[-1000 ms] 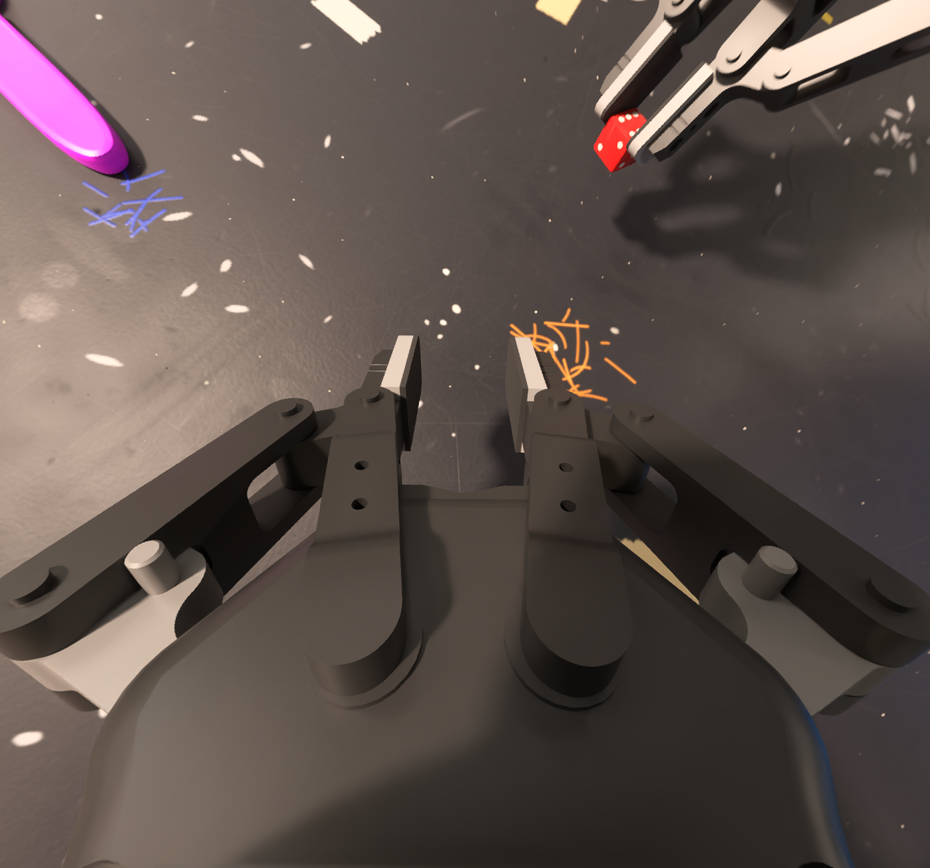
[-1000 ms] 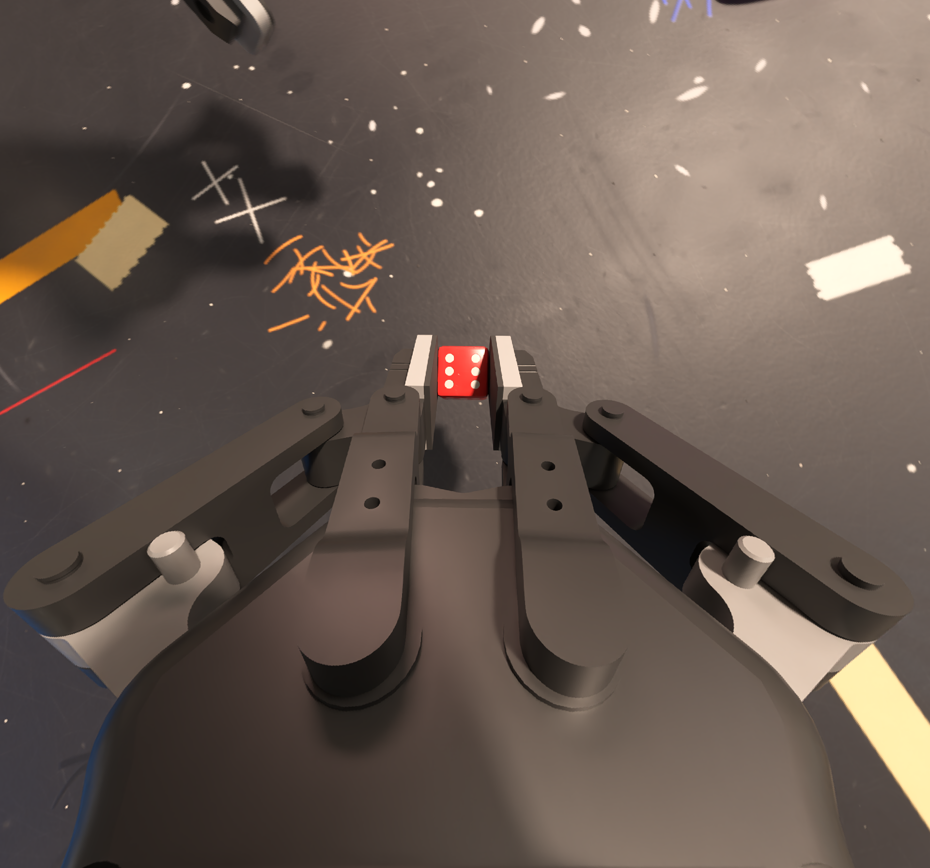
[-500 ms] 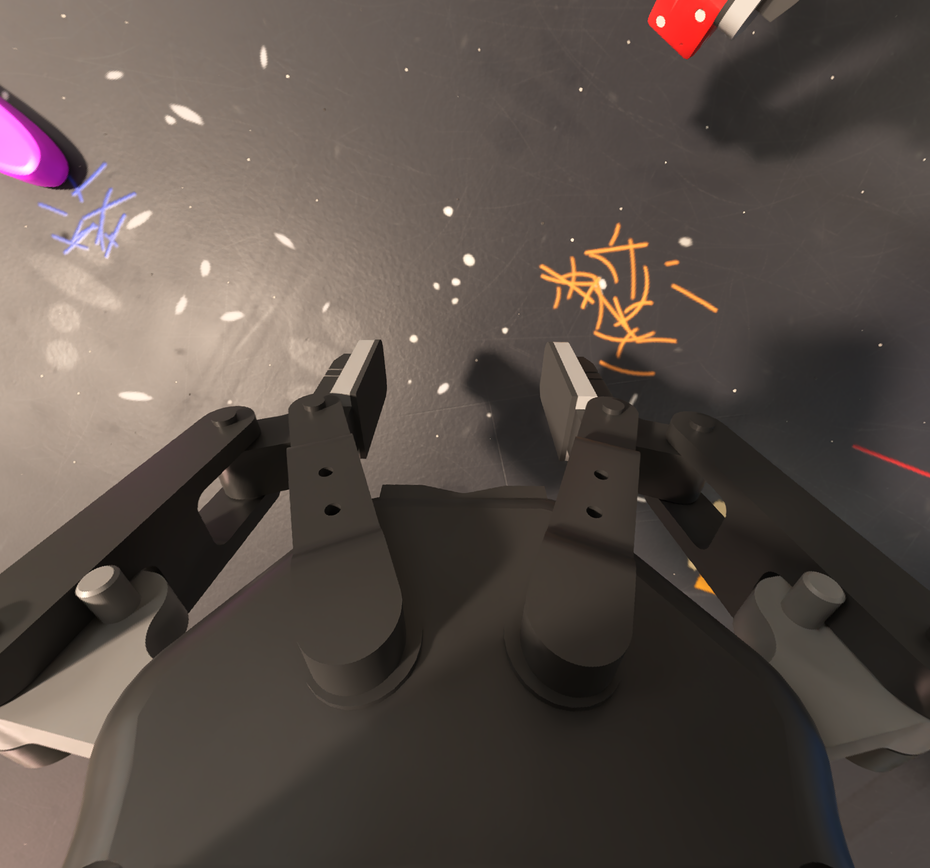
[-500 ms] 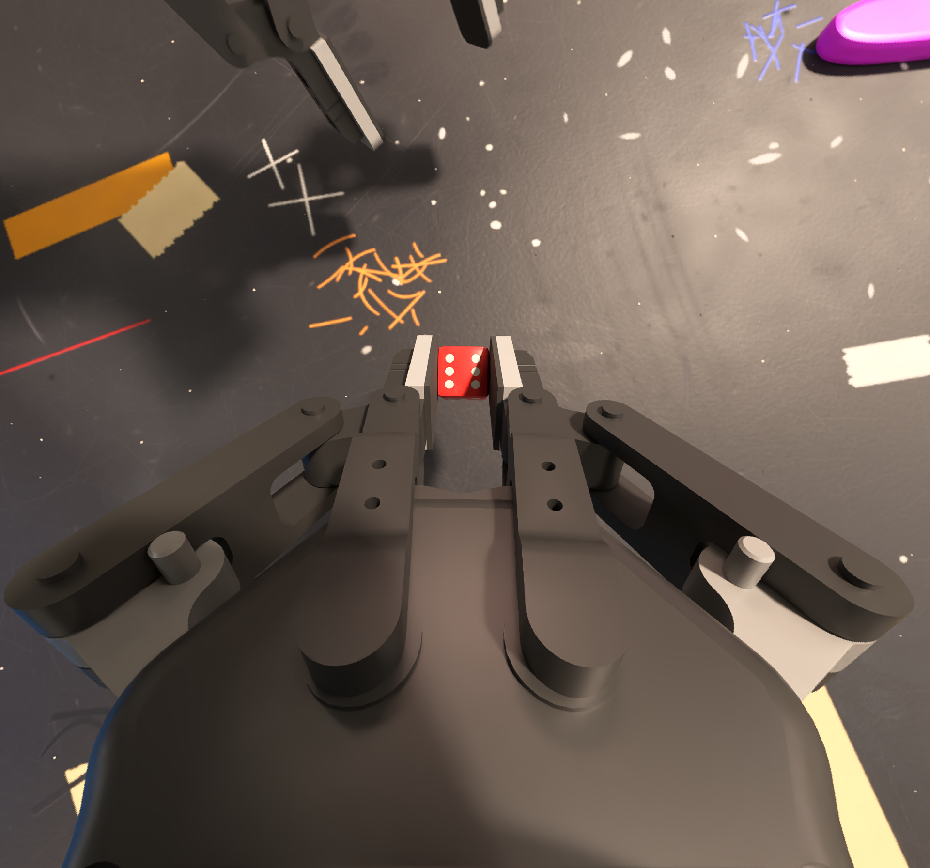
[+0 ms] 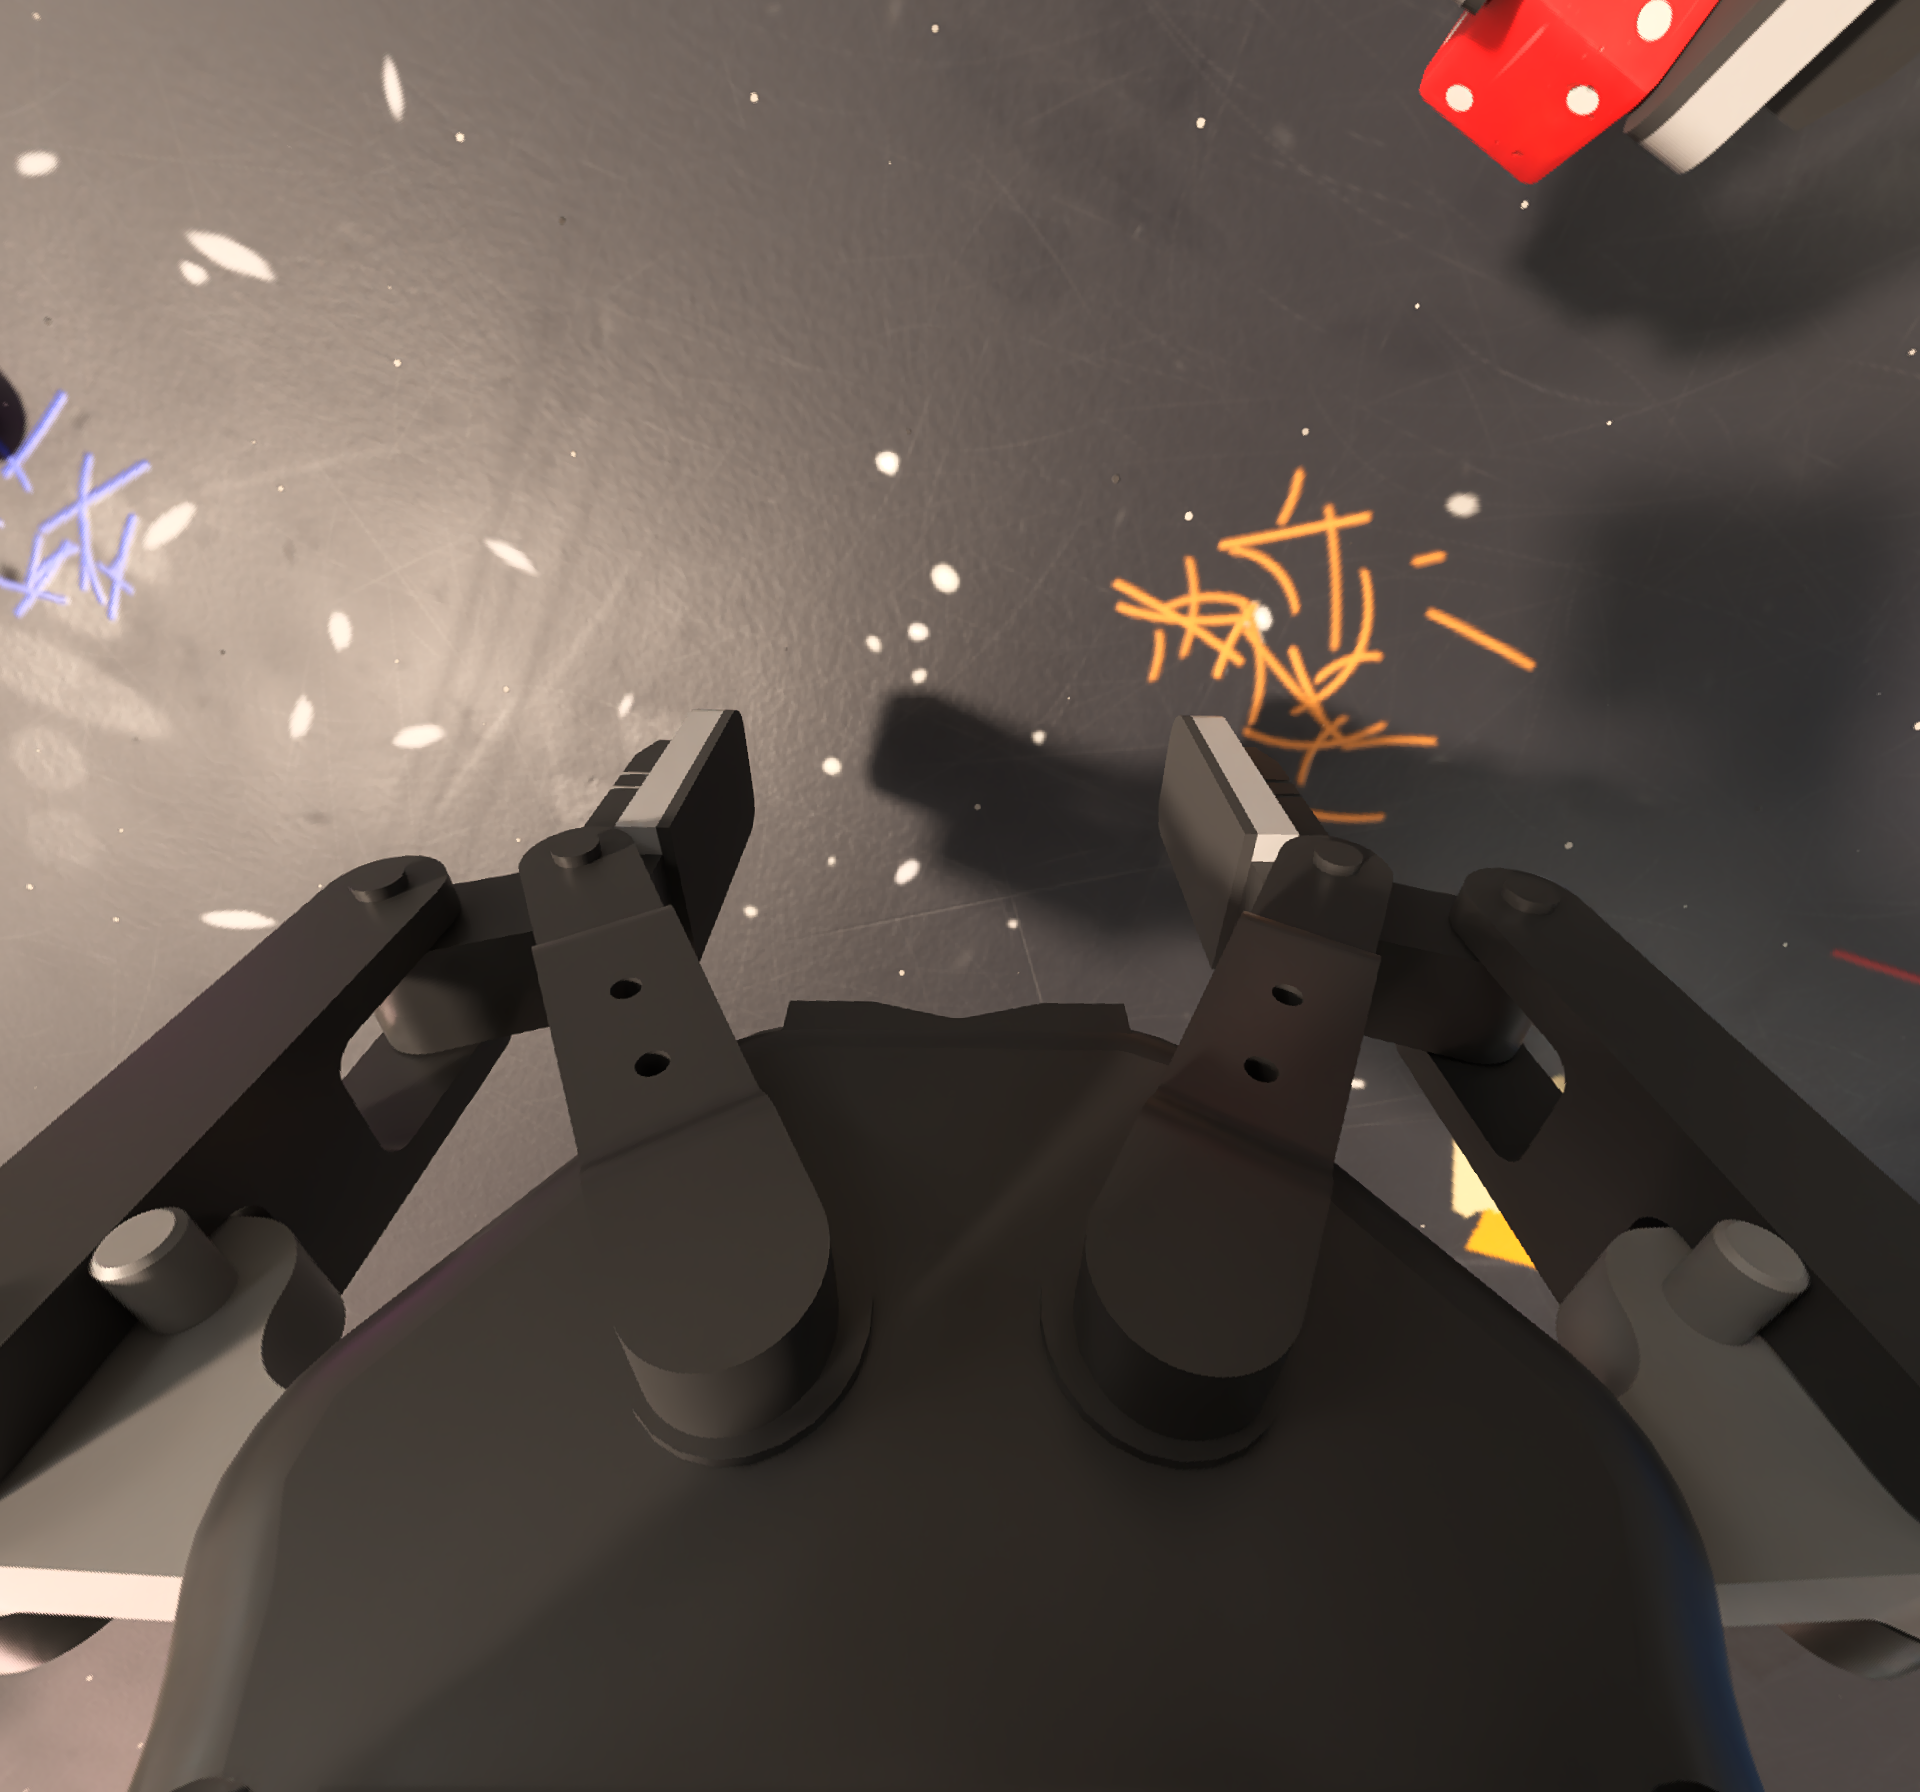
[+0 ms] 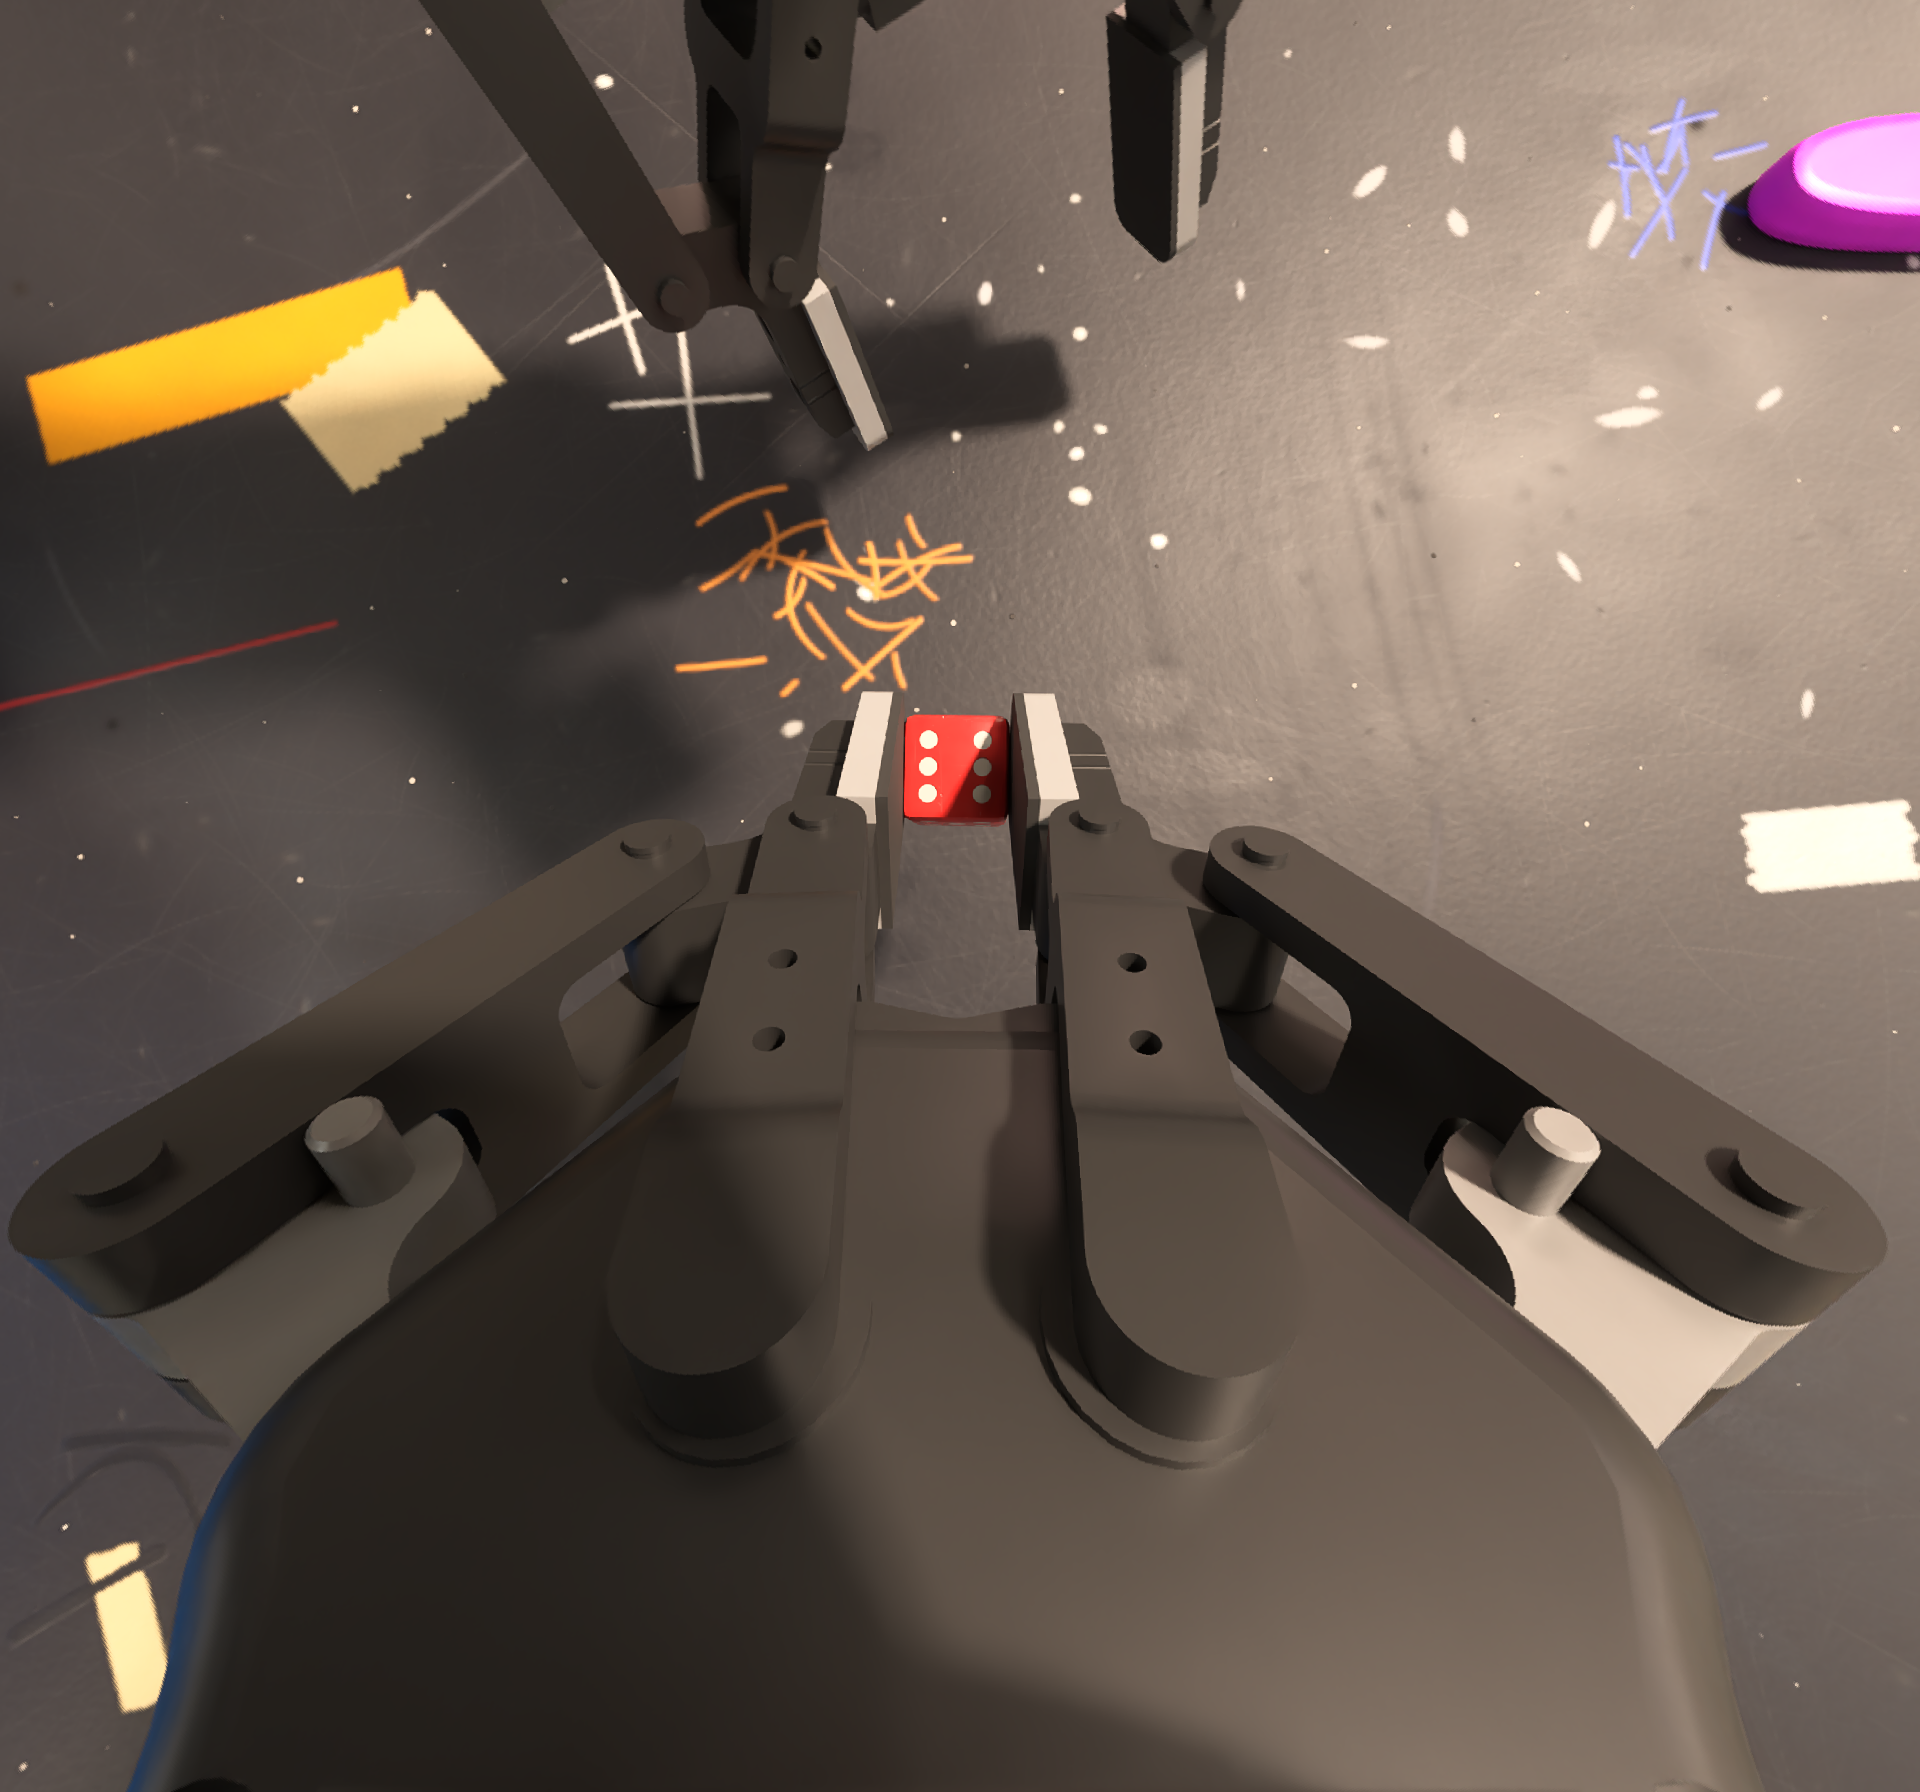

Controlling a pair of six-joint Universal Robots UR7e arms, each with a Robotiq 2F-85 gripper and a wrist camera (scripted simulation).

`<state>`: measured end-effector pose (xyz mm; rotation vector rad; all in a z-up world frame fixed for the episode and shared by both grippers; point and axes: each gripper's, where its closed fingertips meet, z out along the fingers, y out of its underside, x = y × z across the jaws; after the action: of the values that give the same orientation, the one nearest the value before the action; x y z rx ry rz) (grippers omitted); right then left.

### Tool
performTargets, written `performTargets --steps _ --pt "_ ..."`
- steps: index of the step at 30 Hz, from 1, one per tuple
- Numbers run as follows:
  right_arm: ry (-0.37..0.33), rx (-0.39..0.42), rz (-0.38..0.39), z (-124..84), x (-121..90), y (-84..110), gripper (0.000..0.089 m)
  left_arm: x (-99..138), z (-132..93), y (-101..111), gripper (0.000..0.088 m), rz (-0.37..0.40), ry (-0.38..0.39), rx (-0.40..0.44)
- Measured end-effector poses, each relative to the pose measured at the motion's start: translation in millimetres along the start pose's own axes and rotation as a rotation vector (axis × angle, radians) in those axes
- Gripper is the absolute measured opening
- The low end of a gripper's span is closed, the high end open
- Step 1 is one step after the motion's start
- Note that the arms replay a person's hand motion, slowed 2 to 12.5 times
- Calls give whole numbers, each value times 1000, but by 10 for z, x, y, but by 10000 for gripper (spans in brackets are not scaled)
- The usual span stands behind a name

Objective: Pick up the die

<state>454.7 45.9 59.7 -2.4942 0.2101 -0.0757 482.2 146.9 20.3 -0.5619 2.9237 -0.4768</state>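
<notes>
- The right gripper [image 6: 954, 755] pinches the red die [image 6: 955, 768] between its two light pads.
- The die sits right at the tips of the fingers, and each pad presses flat on one side of it.
- In the right wrist view, the face of the die that looks at the camera has six white dots in two rows.
- In the left wrist view, the die [image 5: 1590, 28] shows at the top right corner, squeezed between the same two pads.
- From there it looks lifted off the dark table [image 5: 727, 288], with a shadow under it.
- The left gripper [image 5: 956, 786] is spread wide and holds nothing.
- Its fingers hang over the table, and they cast a dark shadow on it.
- In the right wrist view, the left gripper [image 6: 1008, 319] comes down from the top, just past the die.
- An orange scribble [image 6: 831, 589] is drawn on the table between the two grippers.
- A blue scribble [image 6: 1662, 184] sits just beside a purple thing [image 6: 1844, 184] at the right edge.
- An orange strip [image 6: 208, 360] and a pale piece of tape [image 6: 395, 392] touch each other on the left.
- A white piece of tape [image 6: 1829, 843] lies on the right, well apart from the die.
- White chalk crosses [image 6: 686, 402] are near the left gripper's finger.
- Small white specks are all over the table.
</notes>
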Motion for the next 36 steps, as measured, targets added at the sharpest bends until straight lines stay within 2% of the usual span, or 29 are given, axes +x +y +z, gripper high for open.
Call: performTargets --steps 22,30,36 --pt "-54 -92 -71 168 -147 69 181 51 102 -34 773 31 27 -97" --pt "-56 -122 -58 232 -215 99 181 63 111 -36 775 30 34 -118" --pt "-39 -138 -20 258 -228 115 181 73 115 -35 782 28 38 -122"
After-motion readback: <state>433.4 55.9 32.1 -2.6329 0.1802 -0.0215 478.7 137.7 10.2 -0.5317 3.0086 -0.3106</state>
